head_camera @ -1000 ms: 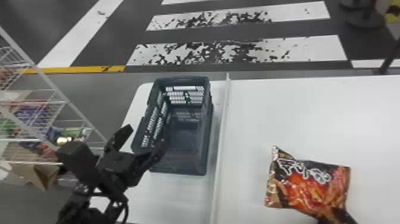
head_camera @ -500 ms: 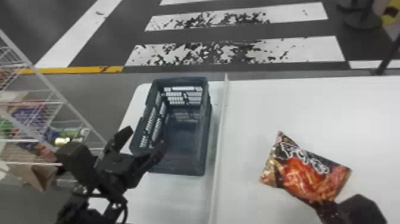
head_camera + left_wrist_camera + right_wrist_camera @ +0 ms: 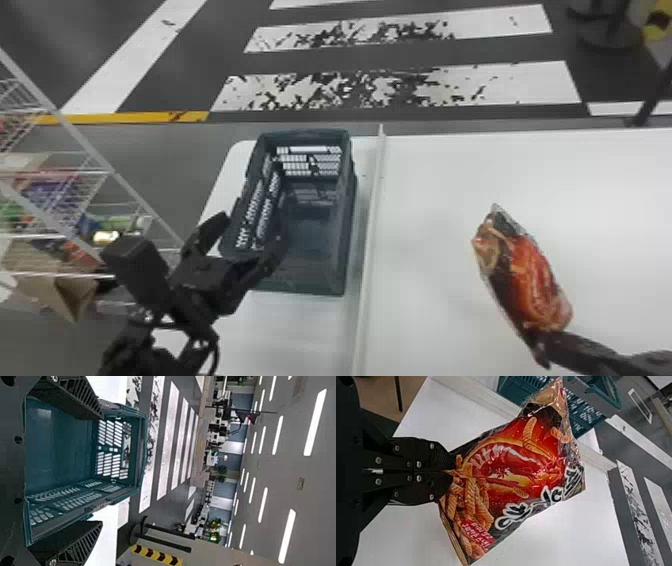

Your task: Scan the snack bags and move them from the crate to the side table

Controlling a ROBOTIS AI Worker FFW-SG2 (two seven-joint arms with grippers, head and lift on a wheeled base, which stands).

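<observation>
A red-and-black snack bag (image 3: 518, 467) is gripped by one end in the right claw (image 3: 449, 471), its two fingers pressed together on the wrapper. The bag is held forward and slightly left of that claw, its long axis pointed away from the fingertips, apparently above the white table (image 3: 430, 300). Scanning or setting down is judged to fall to this nearer arm, with the printed face needing to be turned. The slotted plastic crate (image 3: 351, 225), its inner floor exposed, is placed well left of the right claw, just ahead of the left claw (image 3: 102, 469), whose fingers are spread apart.
</observation>
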